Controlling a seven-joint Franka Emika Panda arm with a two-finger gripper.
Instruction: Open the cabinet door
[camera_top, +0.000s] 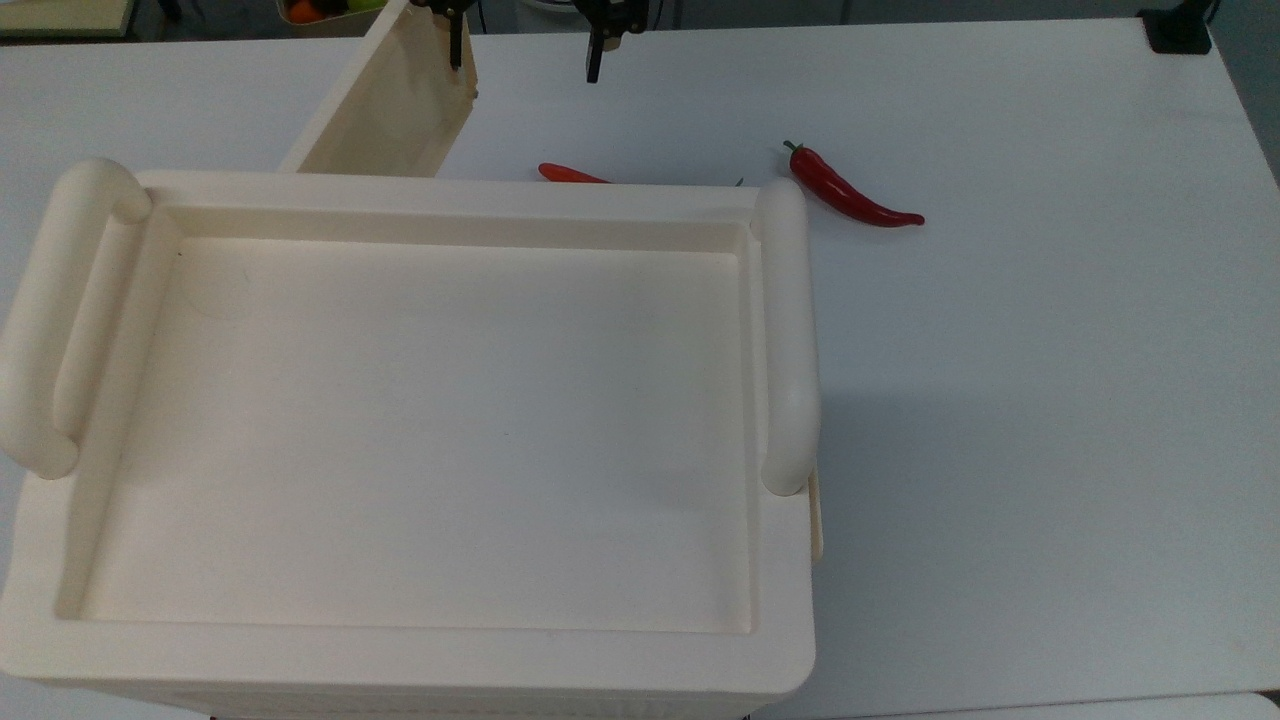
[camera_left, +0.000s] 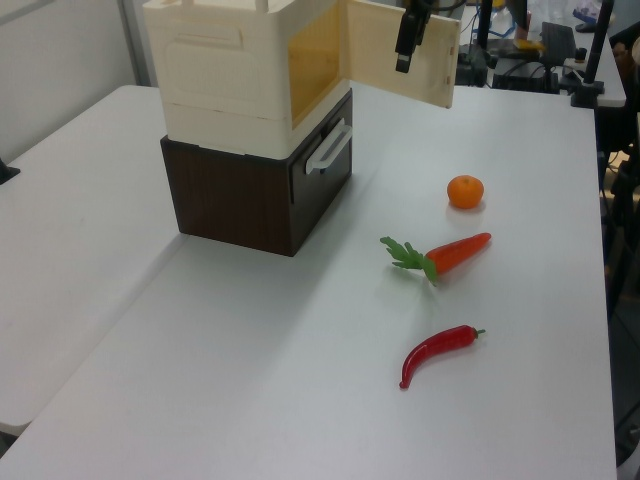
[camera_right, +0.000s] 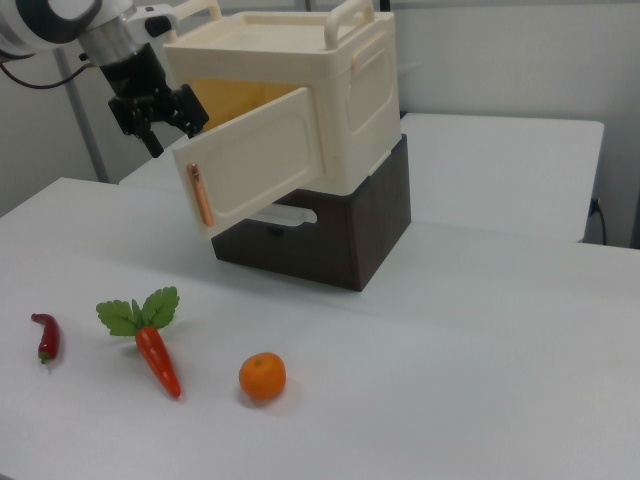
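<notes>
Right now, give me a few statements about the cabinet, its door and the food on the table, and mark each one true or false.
1. The cabinet door is swung open. True.
2. The cabinet sits directly on the table. False: it rests on a dark brown drawer unit.
3. The gripper has its fingers spread apart. True.
4. The orange lies inside the cabinet. False: it lies on the table.
5. The carrot lies between the orange and the chilli in the left view. True.

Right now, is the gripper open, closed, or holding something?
Gripper: open, holding nothing; one finger sits against the swung-out cabinet door.
</notes>
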